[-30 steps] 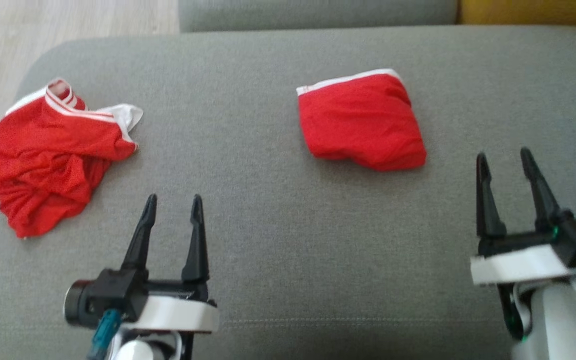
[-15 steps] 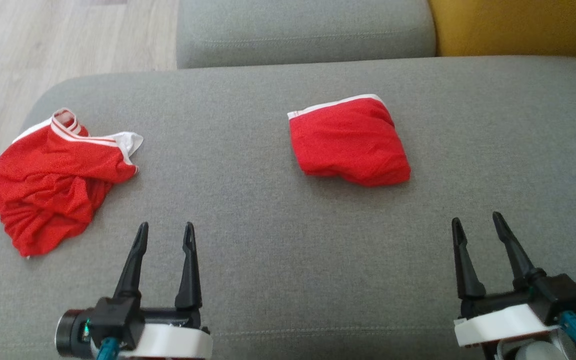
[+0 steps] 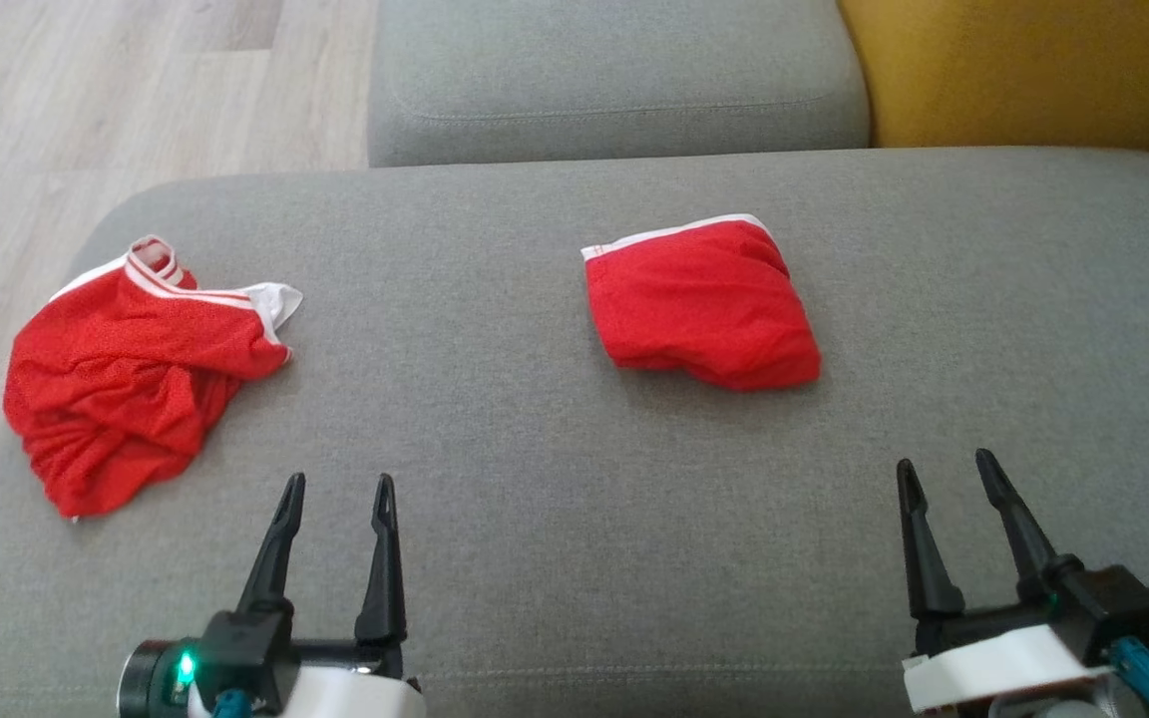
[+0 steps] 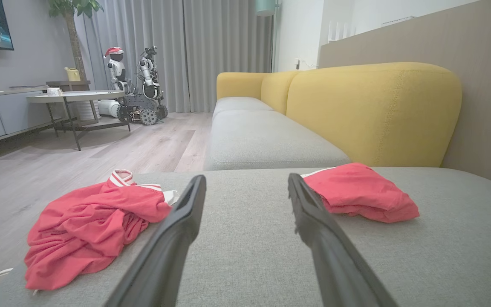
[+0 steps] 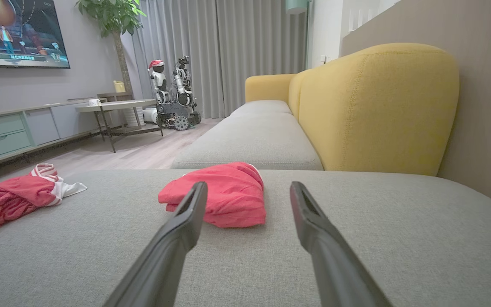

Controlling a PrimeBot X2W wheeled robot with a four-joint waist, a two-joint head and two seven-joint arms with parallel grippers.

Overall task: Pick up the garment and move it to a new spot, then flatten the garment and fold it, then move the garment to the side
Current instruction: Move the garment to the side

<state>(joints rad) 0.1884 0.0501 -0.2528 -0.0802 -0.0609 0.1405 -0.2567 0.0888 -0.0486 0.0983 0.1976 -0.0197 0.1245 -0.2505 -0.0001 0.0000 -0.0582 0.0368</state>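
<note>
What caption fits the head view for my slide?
Open left gripper and open right gripper over the grey sofa seat; crumpled red garment at left, folded red garment right of centre.

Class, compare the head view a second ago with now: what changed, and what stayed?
The right gripper drew back toward the robot, away from the folded red garment; the left gripper drew back slightly. The view itself shifted too. Nothing was gripped or released: both grippers stay open. That garment and the crumpled red garment lie unmoved on the grey cushion.
</note>
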